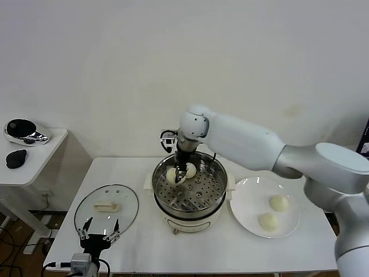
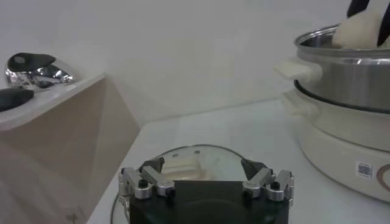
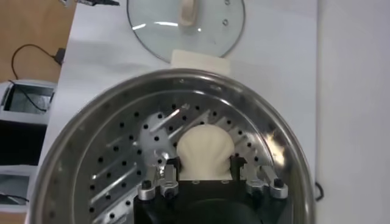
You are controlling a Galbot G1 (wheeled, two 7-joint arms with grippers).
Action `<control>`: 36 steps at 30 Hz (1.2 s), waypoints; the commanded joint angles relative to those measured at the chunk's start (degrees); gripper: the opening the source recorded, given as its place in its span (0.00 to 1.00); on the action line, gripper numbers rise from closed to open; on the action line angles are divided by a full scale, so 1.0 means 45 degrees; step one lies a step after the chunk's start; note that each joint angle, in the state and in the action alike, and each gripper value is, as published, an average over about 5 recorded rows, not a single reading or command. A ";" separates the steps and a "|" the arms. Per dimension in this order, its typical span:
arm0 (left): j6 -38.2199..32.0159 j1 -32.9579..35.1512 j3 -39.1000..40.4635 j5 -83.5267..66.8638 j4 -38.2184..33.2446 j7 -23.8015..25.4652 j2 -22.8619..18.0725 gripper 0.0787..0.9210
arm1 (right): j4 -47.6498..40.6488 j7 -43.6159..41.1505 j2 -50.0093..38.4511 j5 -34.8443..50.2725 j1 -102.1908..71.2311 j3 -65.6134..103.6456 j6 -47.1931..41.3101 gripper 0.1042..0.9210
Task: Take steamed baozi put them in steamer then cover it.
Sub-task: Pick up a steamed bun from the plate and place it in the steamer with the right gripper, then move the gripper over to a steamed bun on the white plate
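Observation:
The steamer (image 1: 222,173) stands at the table's middle, with its perforated tray (image 3: 122,164) showing. My right gripper (image 1: 180,173) reaches into it from above and is shut on a steamed baozi (image 3: 204,143), held at about rim height, as the left wrist view (image 2: 365,30) shows. A second baozi (image 1: 191,170) sits in the steamer right beside it. Two more baozi (image 1: 279,202) (image 1: 268,221) lie on a white plate (image 1: 248,199) right of the steamer. The cover (image 1: 106,208) lies flat on the table left of the steamer. My left gripper (image 1: 99,235) hovers open at the cover's near edge (image 2: 201,155).
A low side table (image 1: 34,167) at the far left holds a chrome and black device (image 1: 23,131) and a black object (image 1: 16,158). Cables lie on the floor below the table's left front corner. A wall stands behind the table.

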 commanded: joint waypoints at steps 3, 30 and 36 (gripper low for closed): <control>0.0001 -0.0032 0.0063 0.0007 0.0088 0.0003 0.0015 0.88 | -0.0511 0.0122 0.0634 -0.0353 -0.0384 0.0093 0.0006 0.50; 0.0050 0.0048 0.0065 0.0017 -0.0029 0.0047 0.0034 0.88 | 0.2938 -0.1100 -0.3578 -0.0383 0.1407 0.0705 0.0624 0.88; 0.0054 0.0141 0.0055 0.0011 -0.0060 0.0050 0.0032 0.88 | 0.3982 -0.1700 -0.6183 -0.0482 0.2168 0.0791 0.1293 0.88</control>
